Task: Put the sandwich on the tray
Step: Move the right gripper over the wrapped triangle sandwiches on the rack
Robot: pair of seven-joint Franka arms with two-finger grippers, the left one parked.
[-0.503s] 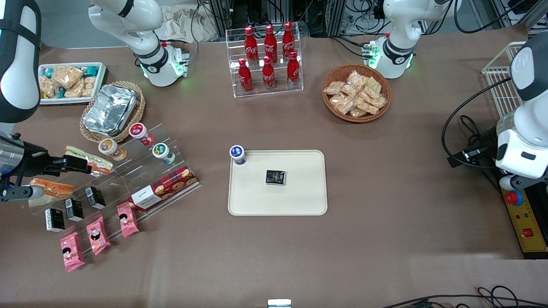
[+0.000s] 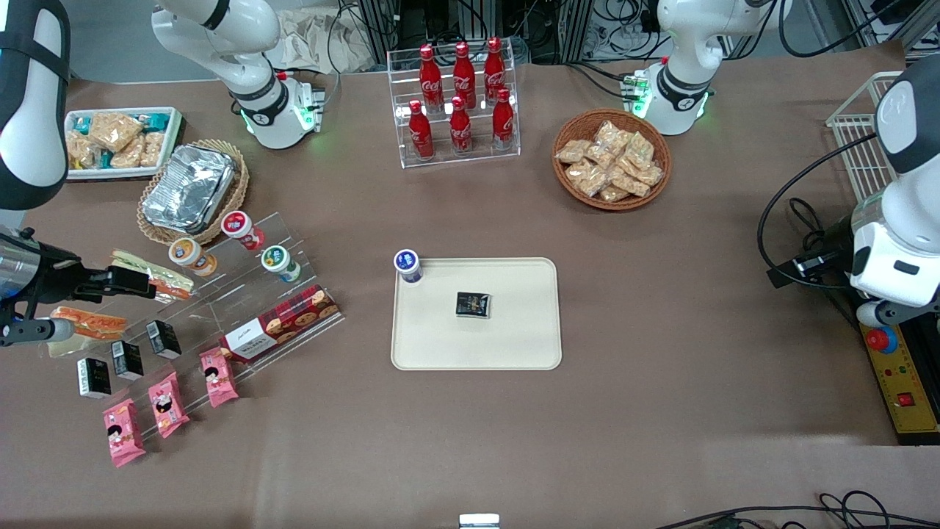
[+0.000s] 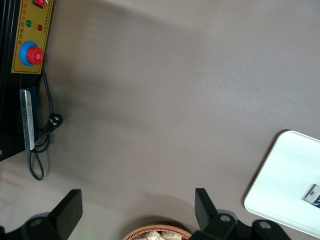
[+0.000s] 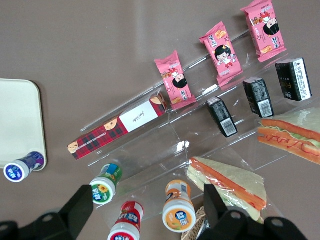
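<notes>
tool: tool (image 4: 147, 194) on the right arm, fingers (image 4: 81, 204) spread wide apart, nothing between them
tool position: above the clear acrylic stand (image 2: 220, 308) at the working arm's end of the desk (image 2: 661, 411), over the row of small bottles
under tool: green-cap bottle (image 4: 105, 184), red-cap bottle (image 4: 126, 222) and orange-cap bottle (image 4: 178, 212) lying on the stand
next out: striped sandwich (image 4: 227, 182) just beside the orange-cap bottle; one finger overlaps its edge in the wrist view, can't tell if it touches
sandwich: sandwich (image 2: 92, 322) in clear film, orange-red filling, pale green along one edge; lies flat at the end of the stand, just beside the black cartons (image 2: 128, 358); not gripped
stand, rest: red plaid biscuit box (image 2: 283, 323) and three pink snack packets (image 2: 165, 404), nearer the front camera than the bottles
tray: tray (image 2: 514, 345) mid-desk, well apart from the sandwich and the tool
on tray: small black packet (image 2: 473, 304) near the middle; blue-lid bottle (image 2: 407, 266) at one corner
</notes>
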